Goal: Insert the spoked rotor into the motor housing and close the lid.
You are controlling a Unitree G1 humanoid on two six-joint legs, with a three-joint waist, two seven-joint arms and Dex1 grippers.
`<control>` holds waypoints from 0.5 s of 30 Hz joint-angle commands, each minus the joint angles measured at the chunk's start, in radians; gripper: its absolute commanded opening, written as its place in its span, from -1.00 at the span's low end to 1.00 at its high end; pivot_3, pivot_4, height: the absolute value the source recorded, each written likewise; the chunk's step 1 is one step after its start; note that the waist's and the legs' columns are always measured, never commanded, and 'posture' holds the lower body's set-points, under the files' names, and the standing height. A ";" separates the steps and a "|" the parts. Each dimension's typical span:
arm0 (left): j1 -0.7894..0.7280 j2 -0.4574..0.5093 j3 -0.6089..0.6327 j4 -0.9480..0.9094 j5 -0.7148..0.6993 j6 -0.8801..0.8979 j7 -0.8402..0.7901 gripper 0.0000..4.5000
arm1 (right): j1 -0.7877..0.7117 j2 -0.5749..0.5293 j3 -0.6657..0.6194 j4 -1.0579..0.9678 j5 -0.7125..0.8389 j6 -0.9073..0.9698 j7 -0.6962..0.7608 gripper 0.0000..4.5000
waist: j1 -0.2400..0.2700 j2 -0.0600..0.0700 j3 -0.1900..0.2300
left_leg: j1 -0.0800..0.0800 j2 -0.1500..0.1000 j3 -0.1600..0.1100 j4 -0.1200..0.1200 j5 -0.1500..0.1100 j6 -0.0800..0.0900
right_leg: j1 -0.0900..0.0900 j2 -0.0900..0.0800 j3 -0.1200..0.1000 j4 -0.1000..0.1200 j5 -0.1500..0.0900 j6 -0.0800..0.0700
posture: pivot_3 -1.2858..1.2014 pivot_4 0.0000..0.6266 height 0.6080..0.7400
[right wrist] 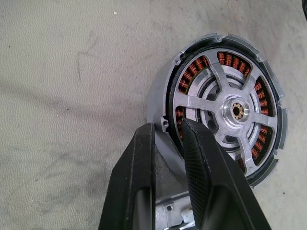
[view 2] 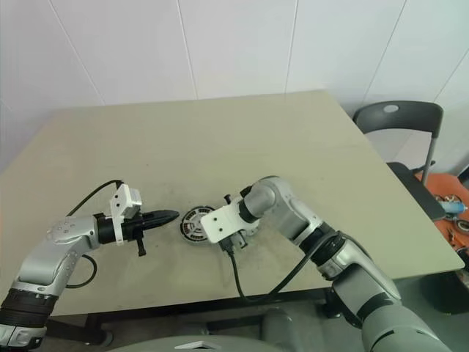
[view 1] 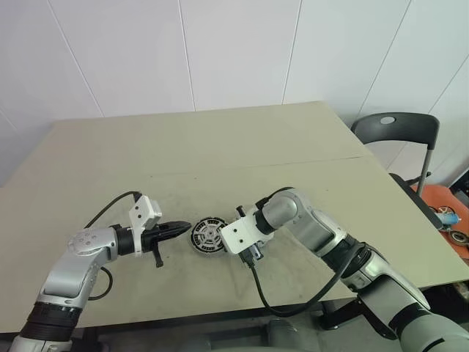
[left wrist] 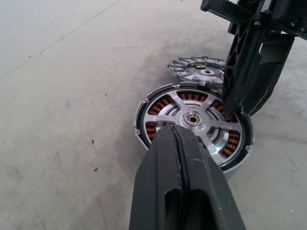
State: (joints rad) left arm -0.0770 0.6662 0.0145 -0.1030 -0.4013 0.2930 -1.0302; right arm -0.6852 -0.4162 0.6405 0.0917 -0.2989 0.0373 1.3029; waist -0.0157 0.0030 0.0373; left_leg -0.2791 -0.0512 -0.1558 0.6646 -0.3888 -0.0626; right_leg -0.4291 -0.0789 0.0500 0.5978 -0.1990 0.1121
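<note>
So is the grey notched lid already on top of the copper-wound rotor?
No, the lid lies flat on the table beside the uncovered rotor.

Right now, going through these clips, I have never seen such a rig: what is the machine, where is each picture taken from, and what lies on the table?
It is a humanoid robot with two arms, each ending in a black two-fingered tool. Two pictures look down from its head, one from each wrist. On the table the spoked rotor sits in the motor housing; the lid lies beside it. The left tool is shut and empty, pointing at the rotor. The right tool reaches down at the housing's rim.
</note>
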 commanded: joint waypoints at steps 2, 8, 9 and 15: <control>-0.003 0.010 0.028 -0.057 -0.030 0.023 0.002 -1.00 | -0.031 -0.023 -0.045 -0.010 0.046 0.033 0.026 -0.61 | 0.002 0.000 0.000 | 0.000 0.000 0.000 0.000 0.000 0.000 | 0.000 0.000 0.000 0.000 0.000 0.000 | 0.03 -1.00 1.00; -0.009 0.014 0.027 -0.053 -0.033 0.028 -0.001 -1.00 | -0.023 -0.049 -0.086 -0.057 0.115 0.104 0.053 0.09 | 0.003 0.000 0.000 | -0.002 0.000 0.000 0.000 0.000 0.000 | -0.001 0.000 0.000 -0.002 0.000 0.000 | 0.03 -1.00 1.00; -0.010 0.014 0.026 -0.051 -0.032 0.027 -0.002 -1.00 | -0.022 -0.051 -0.091 -0.059 0.122 0.116 0.054 0.24 | 0.002 0.000 0.000 | -0.002 0.000 0.000 0.000 0.000 0.000 | -0.001 0.000 0.000 -0.002 0.000 0.000 | 0.03 -1.00 1.00; -0.034 0.011 0.013 -0.032 -0.028 0.027 -0.018 -1.00 | -0.016 0.040 -0.265 -0.118 0.354 0.477 0.002 0.65 | 0.004 0.000 0.000 | -0.005 0.000 0.000 0.000 0.001 -0.001 | -0.004 0.000 0.000 -0.001 0.000 0.000 | 0.03 -1.00 1.00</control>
State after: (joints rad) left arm -0.0867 0.6685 0.0164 -0.1256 -0.4241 0.3247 -1.0416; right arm -0.6878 -0.4187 0.4716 0.0297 -0.0554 0.3664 1.3438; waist -0.0121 0.0031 0.0373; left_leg -0.2837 -0.0513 -0.1563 0.6648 -0.3881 -0.0639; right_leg -0.4331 -0.0791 0.0498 0.5964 -0.1987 0.1119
